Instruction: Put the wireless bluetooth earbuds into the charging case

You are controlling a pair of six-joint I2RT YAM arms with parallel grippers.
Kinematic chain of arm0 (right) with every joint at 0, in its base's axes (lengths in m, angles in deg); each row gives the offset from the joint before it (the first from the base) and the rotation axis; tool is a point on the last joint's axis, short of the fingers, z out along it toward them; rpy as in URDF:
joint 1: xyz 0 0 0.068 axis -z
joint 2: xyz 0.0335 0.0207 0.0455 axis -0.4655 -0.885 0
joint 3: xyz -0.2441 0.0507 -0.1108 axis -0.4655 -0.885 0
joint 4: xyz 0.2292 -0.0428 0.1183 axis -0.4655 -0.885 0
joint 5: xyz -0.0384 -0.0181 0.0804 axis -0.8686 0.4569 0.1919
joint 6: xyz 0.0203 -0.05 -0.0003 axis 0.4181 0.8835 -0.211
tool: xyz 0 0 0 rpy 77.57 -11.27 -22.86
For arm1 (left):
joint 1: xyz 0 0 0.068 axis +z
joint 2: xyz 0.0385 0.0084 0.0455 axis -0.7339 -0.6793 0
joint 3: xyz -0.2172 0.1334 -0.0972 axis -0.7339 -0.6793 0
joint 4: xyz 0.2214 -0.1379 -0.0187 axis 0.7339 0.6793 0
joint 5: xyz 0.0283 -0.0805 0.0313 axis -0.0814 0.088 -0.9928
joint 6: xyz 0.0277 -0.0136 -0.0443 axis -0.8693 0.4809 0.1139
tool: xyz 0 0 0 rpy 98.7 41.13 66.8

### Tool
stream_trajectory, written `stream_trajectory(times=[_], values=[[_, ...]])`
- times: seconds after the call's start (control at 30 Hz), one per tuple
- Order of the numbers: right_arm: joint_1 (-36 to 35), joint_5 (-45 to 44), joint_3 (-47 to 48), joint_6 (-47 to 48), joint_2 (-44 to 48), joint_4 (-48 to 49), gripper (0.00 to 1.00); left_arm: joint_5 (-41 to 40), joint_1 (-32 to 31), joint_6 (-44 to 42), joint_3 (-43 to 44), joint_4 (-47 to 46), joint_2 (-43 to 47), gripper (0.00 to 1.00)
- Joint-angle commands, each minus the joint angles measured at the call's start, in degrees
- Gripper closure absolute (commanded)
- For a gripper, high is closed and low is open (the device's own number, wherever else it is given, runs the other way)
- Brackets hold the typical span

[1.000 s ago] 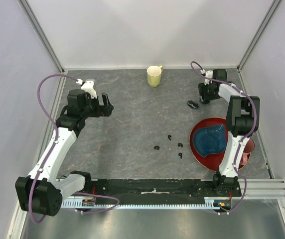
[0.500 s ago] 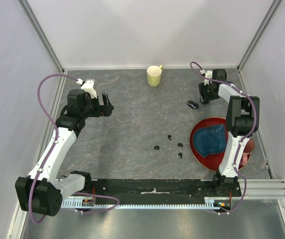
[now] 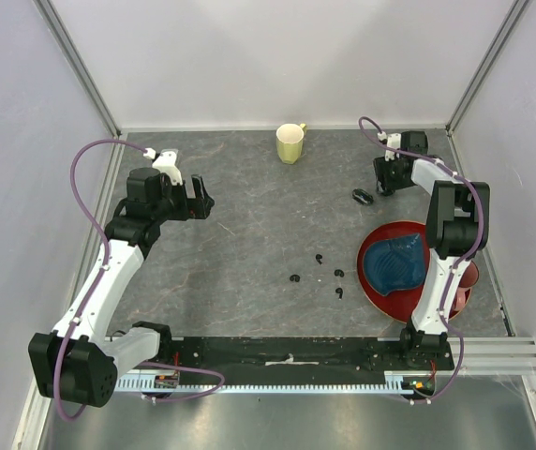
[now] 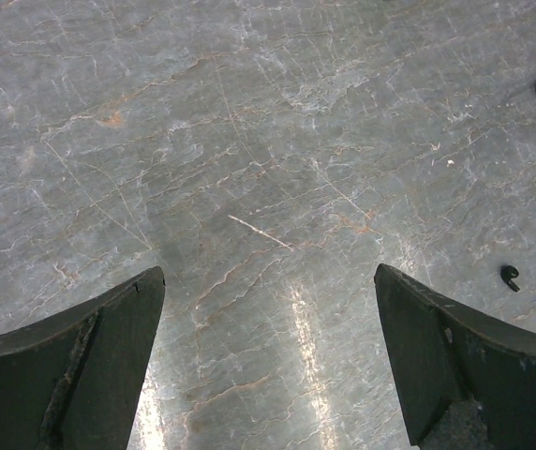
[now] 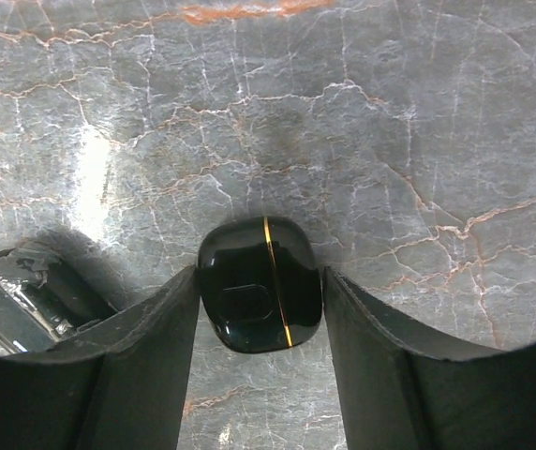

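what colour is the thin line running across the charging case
gold, a thin line across the glossy black charging case; clearest in the right wrist view

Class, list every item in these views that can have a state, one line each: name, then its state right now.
charging case: lid closed, resting on the table
earbuds: four, loose on the table, none in the case
mug: upright
left end effector: open, empty
right end effector: part open, around the charging case
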Motion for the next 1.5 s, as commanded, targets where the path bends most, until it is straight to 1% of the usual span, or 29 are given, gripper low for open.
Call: stream_trajectory(times=[0.0,0.13,0.2,0.27,0.3,0.47,0.53,0.7,0.87,0.97,1.0,1.13,1.2,1.37,1.47], values=[[0.9,1.8,-1.2,1.9,1.7,-1.9,0.4,1.8,-0.2,-2.0,2.3,0.4,-0.4,0.01],[1.0,2.4,-0.2,2.2,1.3,-2.8,0.42,2.0,-0.2,-2.0,2.3,0.4,-0.4,0.01],[1.1,2.4,-0.2,2.2,1.3,-3.1,0.42,2.1,-0.1,-2.0,2.3,0.4,-0.5,0.01],[1.2,2.4,-0.1,2.2,1.3,-3.2,0.36,2.3,-0.2,-2.0,2.3,0.4,-0.5,0.01],[1.1,2.1,-0.1,2.2,1.2,-3.3,0.32,2.3,-0.2,-2.0,2.3,0.4,-0.6,0.01],[1.2,2.0,-0.3,2.6,1.6,-3.7,0.29,2.2,-0.2,-2.0,2.3,0.4,-0.6,0.01],[1.4,2.2,-0.3,2.8,1.8,-3.8,0.29,2.4,-0.2,-2.0,2.3,0.5,-0.6,0.01],[1.6,4.1,0.1,3.4,1.7,-4.4,0.37,2.5,-0.2,-2.0,2.4,0.4,-0.6,0.01],[1.6,4.5,0.6,3.7,1.1,-5.5,0.4,2.7,-0.2,-2.0,2.4,0.4,-0.8,0.01],[1.7,4.8,0.8,3.5,0.9,-5.9,0.49,2.7,-0.2,-2.0,2.4,0.4,-0.9,0.01],[1.8,4.9,0.9,3.1,0.9,-5.9,0.61,2.7,-0.2,-2.0,2.4,0.5,-0.9,0.01],[1.7,4.7,1.7,-0.1,2.2,-5.9,0.77,3.3,-0.1,-1.5,2.6,0.4,-1.1,0.01],[1.7,6.5,1.6,-1.7,3.6,-5.3,0.84,4.4,-0.2,-0.9,2.8,0.4,-1.4,0.0],[1.0,12.5,1.0,-6.3,12.1,-2.0,0.89,6.1,-0.1,0.9,3.2,-0.3,-1.2,0.0],[-0.9,15.7,0.1,-7.8,17.9,-0.8,0.9,9.7,0.0,2.3,3.2,-1.4,-1.1,0.0]])
